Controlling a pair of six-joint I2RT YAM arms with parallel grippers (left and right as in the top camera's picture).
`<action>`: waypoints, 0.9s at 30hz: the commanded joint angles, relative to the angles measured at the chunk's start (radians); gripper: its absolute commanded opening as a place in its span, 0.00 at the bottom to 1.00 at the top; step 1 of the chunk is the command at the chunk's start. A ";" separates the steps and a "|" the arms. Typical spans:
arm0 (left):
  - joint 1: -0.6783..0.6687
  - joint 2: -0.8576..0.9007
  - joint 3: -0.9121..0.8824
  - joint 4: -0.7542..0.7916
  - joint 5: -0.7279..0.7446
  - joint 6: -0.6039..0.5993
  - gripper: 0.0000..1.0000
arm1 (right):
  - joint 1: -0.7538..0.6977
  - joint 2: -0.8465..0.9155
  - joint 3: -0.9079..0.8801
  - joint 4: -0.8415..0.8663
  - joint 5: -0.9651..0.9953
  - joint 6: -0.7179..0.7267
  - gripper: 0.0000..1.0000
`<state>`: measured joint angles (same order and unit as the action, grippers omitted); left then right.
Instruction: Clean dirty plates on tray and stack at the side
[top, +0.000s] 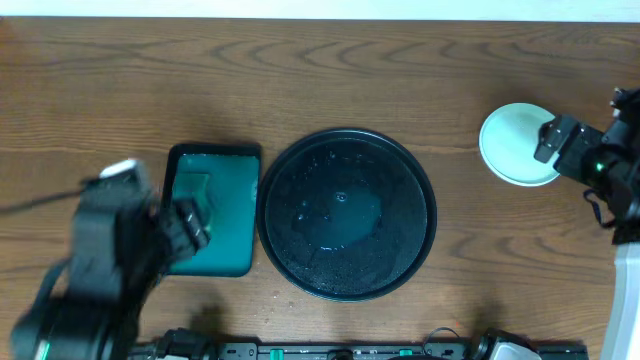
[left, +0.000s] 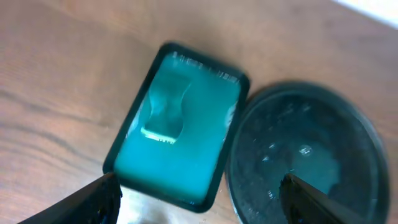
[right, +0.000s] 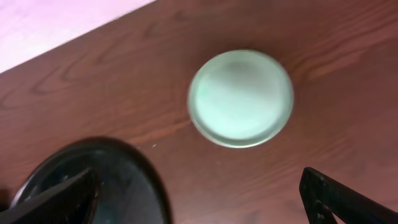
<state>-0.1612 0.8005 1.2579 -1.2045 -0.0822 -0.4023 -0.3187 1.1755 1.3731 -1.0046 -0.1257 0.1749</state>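
Closest to the overhead camera is the left arm (top: 100, 260), big and blurred at the lower left corner. Its left gripper (top: 190, 222) hangs above the near left part of the dark teal rectangular tray (top: 228, 235). In the left wrist view its two fingers (left: 93, 200) stand wide apart with nothing between them. Inside the teal tray, toward its far left corner, lies a green sponge (top: 192, 187).

Just beside this tray, to the right, sits the large round black tray (top: 300, 170); the two rims are almost touching. The black tray has a wet, pale shine in its middle.

Further right, well apart from the black tray, a pale mint-green plate (top: 512, 145) rests on the wooden table (top: 400, 70). If other plates lie under it, I cannot tell. The right gripper (top: 549, 140) is over the right edge of the plate. In the right wrist view its fingers (right: 59, 199) are spread wide and hold nothing.
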 joint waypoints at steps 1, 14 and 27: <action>-0.004 -0.138 0.006 -0.007 -0.016 0.066 0.82 | 0.008 -0.022 0.009 -0.007 0.118 -0.019 0.99; -0.004 -0.427 0.005 -0.017 -0.016 0.147 0.91 | 0.008 -0.017 0.008 -0.066 0.118 -0.019 0.99; -0.004 -0.426 0.005 -0.061 -0.016 0.147 0.91 | 0.008 -0.017 0.008 -0.066 0.118 -0.019 0.99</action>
<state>-0.1612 0.3729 1.2583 -1.2545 -0.0856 -0.2790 -0.3183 1.1584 1.3735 -1.0698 -0.0216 0.1707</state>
